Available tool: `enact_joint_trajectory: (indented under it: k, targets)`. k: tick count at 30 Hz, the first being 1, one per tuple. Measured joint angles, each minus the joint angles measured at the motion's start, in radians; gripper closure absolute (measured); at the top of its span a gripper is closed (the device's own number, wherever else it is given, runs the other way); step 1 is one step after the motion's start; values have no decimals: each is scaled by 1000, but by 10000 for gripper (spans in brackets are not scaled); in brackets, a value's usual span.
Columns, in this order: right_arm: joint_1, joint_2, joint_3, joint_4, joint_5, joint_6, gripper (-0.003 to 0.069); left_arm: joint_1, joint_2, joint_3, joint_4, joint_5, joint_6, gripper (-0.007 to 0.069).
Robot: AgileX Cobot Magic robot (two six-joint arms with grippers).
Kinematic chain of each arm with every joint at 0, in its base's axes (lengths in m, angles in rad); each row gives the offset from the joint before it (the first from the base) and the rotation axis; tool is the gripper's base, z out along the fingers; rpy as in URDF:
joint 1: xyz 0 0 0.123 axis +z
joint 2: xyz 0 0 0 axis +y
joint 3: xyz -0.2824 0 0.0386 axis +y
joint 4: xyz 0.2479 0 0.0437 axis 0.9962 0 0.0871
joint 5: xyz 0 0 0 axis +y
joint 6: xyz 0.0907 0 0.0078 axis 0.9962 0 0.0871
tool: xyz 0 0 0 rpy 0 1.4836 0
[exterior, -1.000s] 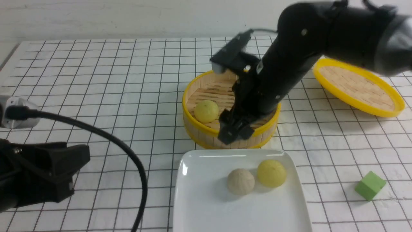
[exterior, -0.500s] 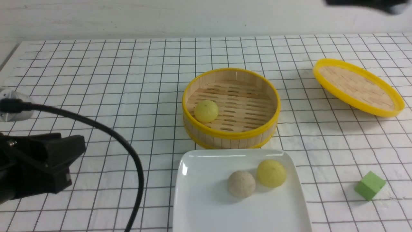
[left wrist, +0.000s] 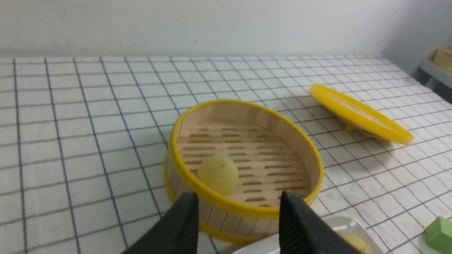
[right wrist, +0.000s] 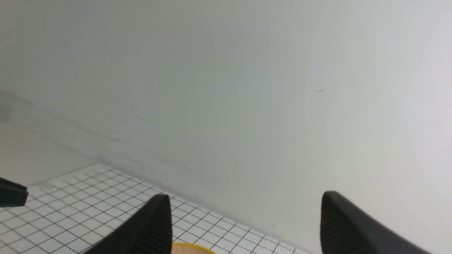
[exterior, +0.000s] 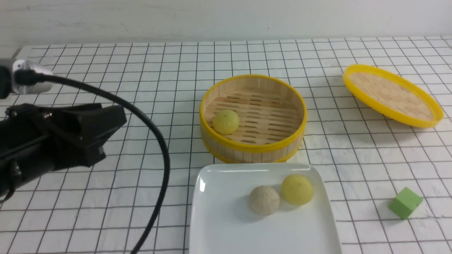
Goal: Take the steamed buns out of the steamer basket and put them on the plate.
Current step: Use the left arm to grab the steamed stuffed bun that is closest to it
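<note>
LAST BUN WAITING: One pale yellow dome-shaped steamed bun sits alone on the slotted floor of the round bamboo steamer basket with yellow rims, at about 8 o'clock and close against the slat wall. An off-white bun and a second pale yellow bun lie side by side, seemingly touching, on the glossy white square plate. The plate lies at 6 o'clock of the basket, its far edge just beside the basket's base.

The left gripper, jaws apart and empty, hangs at 9 o'clock of the basket, well apart from it, with its wrist camera looking over the near rim at the bun. The right gripper, jaws wide and empty, is out of the front view and points at a bare wall.

The step in hand appears to be fetching the third bun, probably with the left arm. That calls for clearing the rim, then dropping with the jaws astride the bun; the wall-side finger has little room, while the floor toward 3 o'clock is open. The plate's 9 o'clock half is free for the set-down. The tilted yellow-rimmed woven lid at 2 o'clock and the green cube at 4 o'clock stand clear of that path, though the looping black cable hangs near the plate's 9 o'clock edge
</note>
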Motion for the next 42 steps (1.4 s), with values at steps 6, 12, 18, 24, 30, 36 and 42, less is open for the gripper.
enact_joint_trajectory:
  k: [6, 12, 18, 24, 30, 36, 42]
  targets:
    - [0, 16, 41, -178, 94, 182, 122, 0, 78, -22, -101, 52, 187, 283]
    - [0, 23, 43, -214, 115, 209, 122, 0, 86, -37, -108, 45, 204, 283]
    - [0, 25, 43, -215, 150, 217, 122, 0, 144, -80, -108, 74, 206, 283]
    - [0, 25, 43, -215, 176, 227, 122, -56, 260, -170, -108, 69, 207, 283]
    - [0, 25, 43, -215, 220, 228, 122, -141, 397, -282, -110, -20, 207, 283]
    - [0, 25, 43, -215, 242, 228, 122, -205, 543, -371, -110, -66, 206, 283]
    - [0, 25, 43, -215, 279, 228, 122, -244, 730, -506, -72, -93, 122, 283]
